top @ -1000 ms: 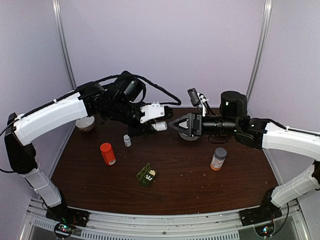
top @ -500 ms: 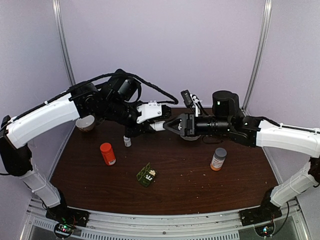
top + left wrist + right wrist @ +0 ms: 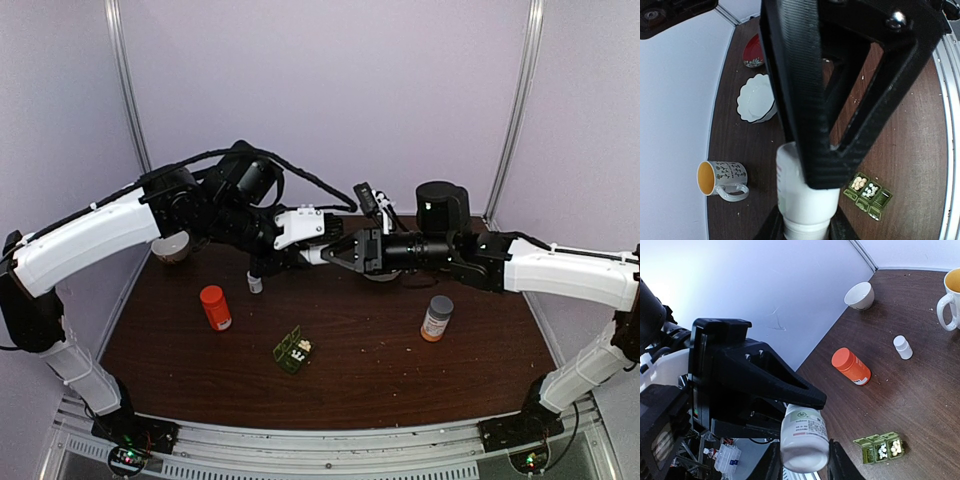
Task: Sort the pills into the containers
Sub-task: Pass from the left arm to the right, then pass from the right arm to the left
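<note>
While the pill box (image 3: 292,350) is sitting lid-open on the table (image 3: 400,370), pills (image 3: 870,190) in two compartments, we're holding the white bottle (image 3: 805,432) in mid-air well apart from it. The left gripper (image 3: 805,230) is clamping one end, jaws narrow; the right gripper (image 3: 805,465) is pinching the opposite end, fingers snug on both sides. We're judging this as bracing it so one gripper can twist it open

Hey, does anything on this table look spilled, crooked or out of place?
Pale specks lie scattered on the dark table near the green pill box, too small to tell pills from crumbs. The pill box sits askew to the table edge, lids open, pills in two compartments. Nothing looks broken.
</note>
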Controlling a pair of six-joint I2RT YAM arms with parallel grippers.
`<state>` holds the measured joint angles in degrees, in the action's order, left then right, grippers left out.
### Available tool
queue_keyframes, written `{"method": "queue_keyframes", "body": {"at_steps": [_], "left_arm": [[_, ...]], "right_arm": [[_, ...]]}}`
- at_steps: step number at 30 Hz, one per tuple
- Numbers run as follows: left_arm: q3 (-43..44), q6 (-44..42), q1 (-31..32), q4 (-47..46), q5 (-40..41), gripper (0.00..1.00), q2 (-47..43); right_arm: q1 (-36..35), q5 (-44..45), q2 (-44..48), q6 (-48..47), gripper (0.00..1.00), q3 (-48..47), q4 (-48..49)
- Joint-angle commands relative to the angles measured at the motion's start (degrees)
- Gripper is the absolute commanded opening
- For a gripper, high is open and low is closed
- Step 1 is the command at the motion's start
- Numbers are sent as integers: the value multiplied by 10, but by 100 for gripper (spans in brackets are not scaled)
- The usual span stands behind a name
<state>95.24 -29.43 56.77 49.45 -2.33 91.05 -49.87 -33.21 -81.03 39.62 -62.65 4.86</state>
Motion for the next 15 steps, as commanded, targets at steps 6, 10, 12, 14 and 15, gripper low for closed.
{"method": "queue_keyframes", "body": {"at_steps": [6,10,12,14,15], "left_arm": [[-9,14,4,-35,7,51,-18],[-34,48,3,-74,8,72,-54],[-61,68,3,-104,9,80,-85],[-90,96,3,-139,10,85,-121],[-107,117,2,-160,12,89,-139]], "right_arm": [[-1,-7,10,18,19,2,41],[5,0,27,27,19,20,66],[9,1,41,33,19,35,89],[11,0,60,33,19,51,117],[11,0,70,33,19,59,132]]}}
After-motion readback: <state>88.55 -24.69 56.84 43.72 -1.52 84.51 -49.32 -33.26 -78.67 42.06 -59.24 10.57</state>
